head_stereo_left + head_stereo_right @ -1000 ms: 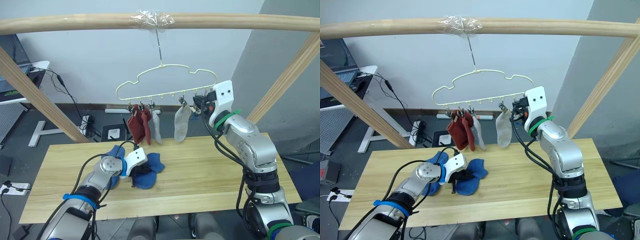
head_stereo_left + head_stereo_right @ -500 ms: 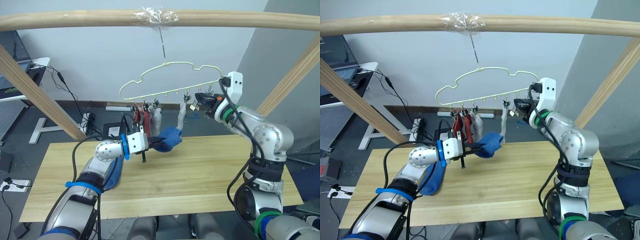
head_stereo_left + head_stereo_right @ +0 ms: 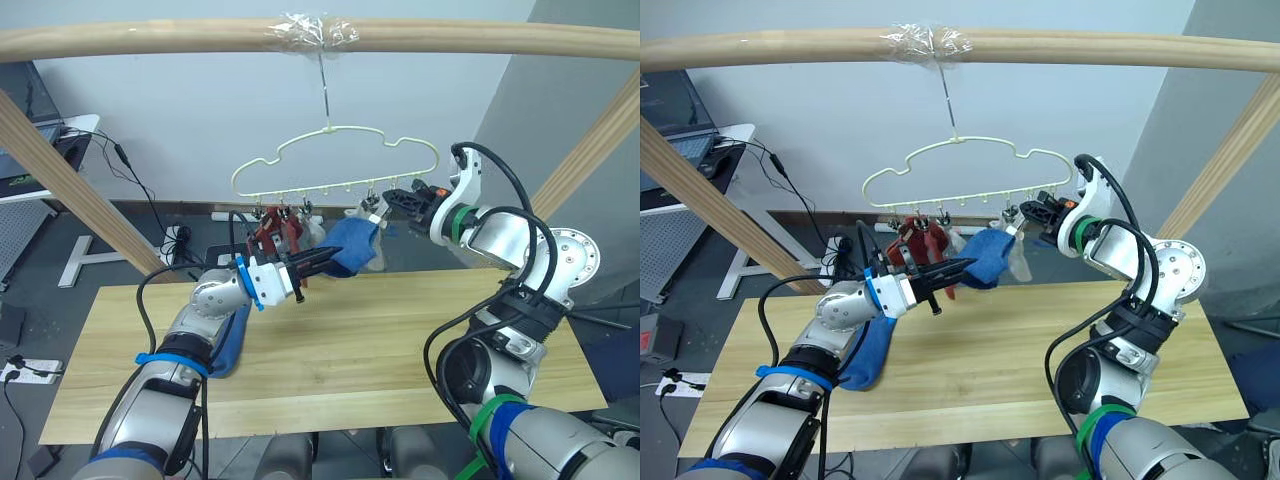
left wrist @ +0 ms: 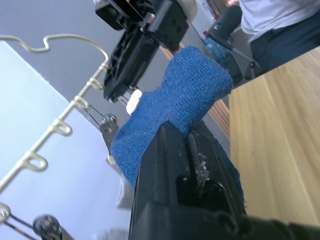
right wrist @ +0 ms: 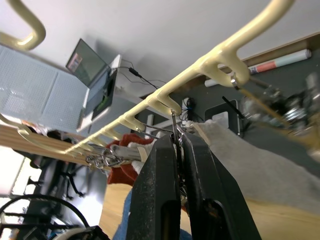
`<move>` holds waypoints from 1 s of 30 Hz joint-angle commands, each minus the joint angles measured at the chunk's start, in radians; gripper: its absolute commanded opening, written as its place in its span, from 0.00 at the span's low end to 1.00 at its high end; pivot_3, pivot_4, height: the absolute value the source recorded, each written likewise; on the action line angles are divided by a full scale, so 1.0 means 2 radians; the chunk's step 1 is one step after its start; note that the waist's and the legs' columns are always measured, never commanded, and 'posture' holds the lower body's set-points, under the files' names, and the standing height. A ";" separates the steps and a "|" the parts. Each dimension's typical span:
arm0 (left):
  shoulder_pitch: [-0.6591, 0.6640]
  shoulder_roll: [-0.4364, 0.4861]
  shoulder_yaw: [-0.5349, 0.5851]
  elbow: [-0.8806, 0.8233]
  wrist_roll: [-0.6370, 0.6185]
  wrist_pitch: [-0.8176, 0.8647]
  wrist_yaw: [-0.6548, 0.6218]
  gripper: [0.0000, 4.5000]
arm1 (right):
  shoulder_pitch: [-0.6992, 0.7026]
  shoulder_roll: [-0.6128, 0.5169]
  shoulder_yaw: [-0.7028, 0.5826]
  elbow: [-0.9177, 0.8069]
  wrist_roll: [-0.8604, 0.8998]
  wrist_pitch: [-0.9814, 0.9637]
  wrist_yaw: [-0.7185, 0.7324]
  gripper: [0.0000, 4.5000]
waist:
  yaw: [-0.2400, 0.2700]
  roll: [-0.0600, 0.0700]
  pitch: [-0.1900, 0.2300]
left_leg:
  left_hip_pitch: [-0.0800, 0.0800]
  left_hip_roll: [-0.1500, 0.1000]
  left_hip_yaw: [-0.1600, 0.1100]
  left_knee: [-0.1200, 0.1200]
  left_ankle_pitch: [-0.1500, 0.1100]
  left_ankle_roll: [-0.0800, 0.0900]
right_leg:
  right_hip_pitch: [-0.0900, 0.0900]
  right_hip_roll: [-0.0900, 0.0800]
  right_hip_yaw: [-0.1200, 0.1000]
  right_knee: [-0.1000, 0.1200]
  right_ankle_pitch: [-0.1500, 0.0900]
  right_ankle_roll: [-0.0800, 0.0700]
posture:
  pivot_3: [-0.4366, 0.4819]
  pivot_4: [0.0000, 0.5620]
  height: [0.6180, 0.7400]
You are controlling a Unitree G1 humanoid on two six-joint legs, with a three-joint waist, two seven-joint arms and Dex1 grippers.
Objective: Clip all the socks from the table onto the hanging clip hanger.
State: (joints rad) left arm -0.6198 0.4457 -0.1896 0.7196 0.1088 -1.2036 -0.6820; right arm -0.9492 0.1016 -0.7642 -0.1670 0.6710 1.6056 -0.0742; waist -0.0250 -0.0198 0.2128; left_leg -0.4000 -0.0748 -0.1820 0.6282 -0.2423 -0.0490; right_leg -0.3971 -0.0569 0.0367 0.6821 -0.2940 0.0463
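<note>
A: Left to right. One blue sock (image 3: 232, 345) lies on the table (image 3: 400, 340), at its left side under the left forearm. Red socks (image 3: 272, 232) are already clipped at the left end of the hanger (image 3: 335, 160).

B: Left gripper (image 3: 316, 263)?

A: Clamped on the second blue sock (image 3: 352, 245), held up off the table just under the clip row. The left wrist view shows the fingers pinched together on the knit, with the sock bunched past the tips.

B: Which way does it lie from the jaws?

A: Long axis runs out from the fingertips toward the robot's right and slightly up, straight at the right gripper (image 3: 400, 199). Free end is nearly touching that gripper and the clip (image 5: 176, 131) it holds.

B: Right side?

A: Right gripper sits at the right part of the clip row, beside a hanging grey sock (image 5: 260, 165). Right wrist view: fingers pressed together on a metal clip, likely squeezing it open.

B: So the move hinges on?

A: My read: getting the sock's edge up into that clip. Left arm carries it; right only works the clip. The gap is small.
</note>
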 commanded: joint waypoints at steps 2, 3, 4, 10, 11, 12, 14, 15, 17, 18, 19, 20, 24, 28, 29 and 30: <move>-0.012 0.000 -0.003 -0.002 0.004 -0.014 0.020 0.00 | -0.004 0.013 -0.038 0.001 0.020 0.004 -0.050 0.00 | -0.001 0.000 0.000 | 0.000 0.000 0.000 0.000 0.000 0.000 | 0.000 0.000 0.000 0.000 0.000 0.000 | 0.48 0.40 1.00; -0.013 -0.001 -0.004 -0.001 0.005 -0.014 0.022 0.00 | -0.007 0.017 -0.042 0.001 0.027 0.004 -0.058 0.00 | -0.001 0.000 0.000 | 0.000 0.000 0.000 0.000 0.000 0.000 | 0.000 0.000 0.000 0.000 0.000 0.000 | 0.48 0.40 1.00; -0.014 -0.002 -0.004 0.000 0.006 -0.015 0.025 0.00 | -0.008 0.020 -0.045 0.002 0.035 0.004 -0.066 0.00 | -0.001 0.000 0.000 | 0.000 0.000 0.000 0.000 0.000 0.000 | 0.000 0.000 0.000 0.000 0.000 0.000 | 0.48 0.40 1.00; -0.022 -0.005 -0.002 0.006 0.024 -0.016 0.047 0.00 | -0.002 0.019 -0.041 0.005 0.082 0.004 -0.106 0.00 | -0.002 0.000 0.000 | 0.000 0.000 0.000 0.000 0.000 0.000 | 0.000 0.000 0.000 0.000 0.000 0.000 | 0.48 0.40 1.00; -0.023 -0.005 -0.003 0.008 0.026 -0.016 0.049 0.00 | -0.001 0.019 -0.040 0.006 0.089 0.004 -0.112 0.00 | -0.002 0.000 0.000 | 0.000 0.000 0.000 0.000 0.000 0.000 | 0.000 0.000 0.000 0.000 0.000 0.000 | 0.48 0.40 1.00; -0.023 -0.006 -0.004 0.009 0.027 -0.016 0.052 0.00 | 0.000 0.019 -0.040 0.007 0.097 0.004 -0.119 0.00 | -0.002 0.000 0.000 | 0.000 0.000 0.001 0.000 0.000 0.000 | 0.000 0.000 0.000 0.000 0.000 0.000 | 0.48 0.40 1.00; -0.024 -0.008 -0.006 0.011 0.030 -0.014 0.055 0.00 | 0.000 0.018 -0.041 0.010 0.112 0.004 -0.131 0.00 | -0.003 0.000 0.000 | 0.000 0.000 0.001 0.000 0.000 0.000 | 0.000 0.000 0.000 0.000 0.000 0.000 | 0.48 0.40 1.00; -0.024 -0.008 -0.007 0.011 0.032 -0.013 0.057 0.00 | 0.001 0.017 -0.041 0.011 0.119 0.004 -0.137 0.00 | -0.003 0.000 0.000 | 0.000 0.000 0.001 0.000 0.000 0.000 | 0.000 0.000 0.000 0.000 0.000 0.000 | 0.48 0.40 1.00; -0.025 -0.010 -0.008 0.011 0.034 -0.012 0.060 0.00 | 0.000 0.016 -0.042 0.015 0.131 0.004 -0.147 0.00 | -0.003 0.000 0.000 | 0.000 0.000 0.001 0.000 0.000 0.000 | -0.001 0.000 0.000 0.000 0.000 0.000 | 0.48 0.40 1.00; -0.025 -0.010 -0.009 0.011 0.035 -0.012 0.061 0.00 | -0.001 0.015 -0.042 0.017 0.138 0.004 -0.151 0.00 | -0.003 0.000 0.000 | 0.000 0.000 0.001 0.000 0.000 0.000 | -0.001 0.000 0.000 0.000 0.000 0.000 | 0.48 0.40 1.00; -0.026 -0.010 -0.010 0.011 0.036 -0.011 0.063 0.00 | -0.001 0.014 -0.042 0.019 0.144 0.004 -0.155 0.00 | -0.003 0.000 0.000 | 0.000 0.000 0.001 0.000 0.000 0.000 | -0.001 0.000 0.000 0.000 0.000 0.000 | 0.48 0.40 1.00; -0.027 -0.011 -0.011 0.011 0.036 -0.010 0.065 0.00 | 0.000 0.014 -0.042 0.020 0.149 0.004 -0.159 0.06 | -0.003 0.000 0.000 | 0.000 0.000 0.001 0.000 0.000 0.000 | -0.001 0.000 0.000 0.000 0.000 0.000 | 0.48 0.40 1.00; -0.033 -0.013 -0.014 0.010 0.038 -0.007 0.069 0.00 | 0.001 0.012 -0.042 0.027 0.175 0.004 -0.173 0.37 | -0.004 0.000 0.000 | -0.001 0.000 0.002 0.000 0.000 0.000 | -0.002 0.000 0.001 0.000 0.000 0.000 | 0.48 0.40 1.00; -0.036 -0.015 -0.021 0.007 0.028 -0.002 0.066 0.00 | 0.003 0.003 -0.046 0.032 0.203 0.004 -0.175 0.69 | -0.008 0.001 0.000 | -0.002 0.001 0.004 0.000 0.000 0.000 | -0.004 0.000 0.002 0.002 0.000 0.000 | 0.48 0.40 1.00; -0.037 -0.015 -0.025 0.006 0.026 0.002 0.062 0.00 | 0.001 0.000 -0.053 0.033 0.216 0.004 -0.171 0.77 | -0.011 0.001 0.000 | -0.002 0.001 0.004 0.000 0.000 0.000 | -0.004 0.000 0.002 0.002 0.000 0.000 | 0.48 0.40 1.00; -0.038 -0.014 -0.031 0.005 0.025 0.007 0.055 0.00 | 0.001 -0.007 -0.055 0.035 0.239 0.004 -0.166 0.85 | -0.012 0.001 0.001 | -0.002 0.001 0.004 0.000 0.000 0.000 | -0.005 0.000 0.002 0.002 0.000 0.000 | 0.48 0.40 1.00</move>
State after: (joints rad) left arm -0.6815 0.4154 -0.2373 0.7523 0.1765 -1.1968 -0.5625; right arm -0.9360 0.1097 -0.8554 -0.0780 1.0706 1.6070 -0.4217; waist -0.0487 -0.0179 0.2141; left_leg -0.4035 -0.0735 -0.1734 0.6276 -0.2422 -0.0484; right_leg -0.4063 -0.0566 0.0413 0.6865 -0.2941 0.0464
